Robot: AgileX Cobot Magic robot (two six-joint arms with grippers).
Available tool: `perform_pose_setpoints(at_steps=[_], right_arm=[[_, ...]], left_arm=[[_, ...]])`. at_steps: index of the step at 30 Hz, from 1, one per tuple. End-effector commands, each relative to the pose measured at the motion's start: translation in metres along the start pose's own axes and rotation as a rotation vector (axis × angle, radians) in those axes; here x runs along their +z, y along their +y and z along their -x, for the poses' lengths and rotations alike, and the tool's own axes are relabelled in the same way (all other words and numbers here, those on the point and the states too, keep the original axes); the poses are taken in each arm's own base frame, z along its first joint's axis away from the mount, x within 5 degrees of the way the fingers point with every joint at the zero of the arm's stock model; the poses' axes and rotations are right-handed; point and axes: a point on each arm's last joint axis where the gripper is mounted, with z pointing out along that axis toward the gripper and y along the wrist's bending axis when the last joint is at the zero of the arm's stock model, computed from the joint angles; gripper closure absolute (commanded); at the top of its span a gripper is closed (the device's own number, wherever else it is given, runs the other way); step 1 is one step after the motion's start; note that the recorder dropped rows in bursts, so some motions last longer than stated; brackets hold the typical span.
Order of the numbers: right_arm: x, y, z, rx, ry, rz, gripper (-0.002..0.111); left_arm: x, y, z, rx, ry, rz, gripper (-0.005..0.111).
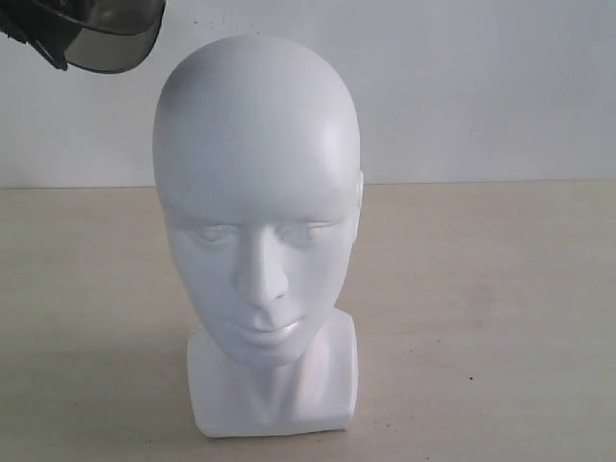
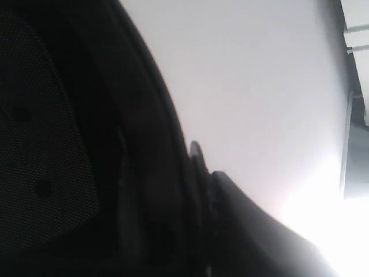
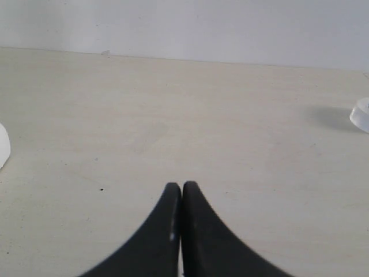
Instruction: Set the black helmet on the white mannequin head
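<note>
Though exterior catches black helmet [image 1: 106, 38], only wrist shows right fingers [image 3: 177, 193] pressed together; left fingers unclear.

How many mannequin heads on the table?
1. The white mannequin head stands upright on the table, facing the exterior camera; the black helmet hangs apart from it, at that view's top-left corner. Others could sit off-frame.

The right end effector [image 3: 182, 187] has 2 smooth matte-black fingers [image 3: 151, 247], broad-based, curving to narrow rounded tips.
</note>
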Motion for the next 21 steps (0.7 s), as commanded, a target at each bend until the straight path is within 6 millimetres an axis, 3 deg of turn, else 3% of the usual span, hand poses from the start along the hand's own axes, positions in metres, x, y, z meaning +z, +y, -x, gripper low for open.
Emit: perform_pose_setpoints(at_steps=[1,13,21], right_arm=[[0.000,0.000,0.001,0.003,-0.010,-0.003,0.109],[0.000,0.000,0.001,0.003,-0.010,-0.003,0.109],[0.000,0.000,0.001,0.003,-0.010,-0.003,0.109]], left_arm=[[0.004,-0.018,0.019,-0.071,-0.094,-0.122,0.103],[0.014,-0.027,0.035,-0.613,-0.107,-0.202,0.103],[0.027,-0.053,0.060,-0.561,-0.088,-0.355,0.103]])
